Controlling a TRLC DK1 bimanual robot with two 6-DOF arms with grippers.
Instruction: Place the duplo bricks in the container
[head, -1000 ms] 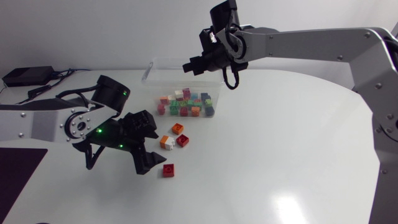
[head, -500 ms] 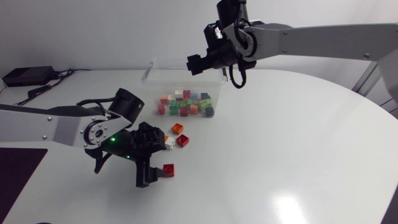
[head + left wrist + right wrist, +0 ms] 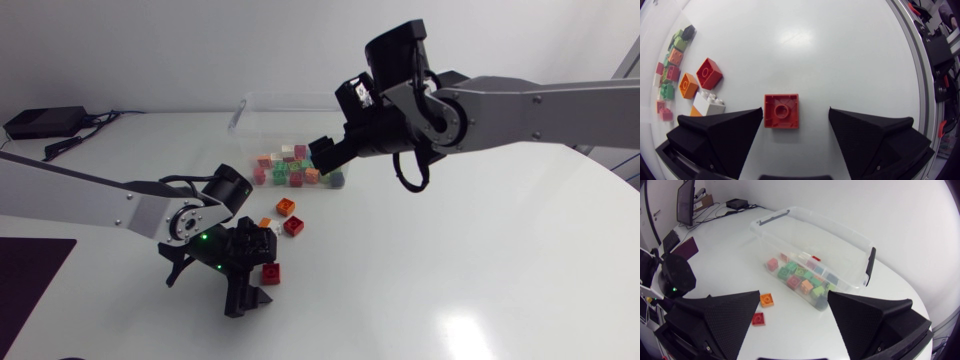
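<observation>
The left hand (image 3: 795,114), spread apart, straddles the red duplo brick (image 3: 781,111); closing squarely on it should come next. The right hand (image 3: 794,300) hangs apart, empty, near the container (image 3: 827,226).

Bright, even overhead light leaves glare patches on the white table (image 3: 520,250), with only faint, soft shadows.
</observation>
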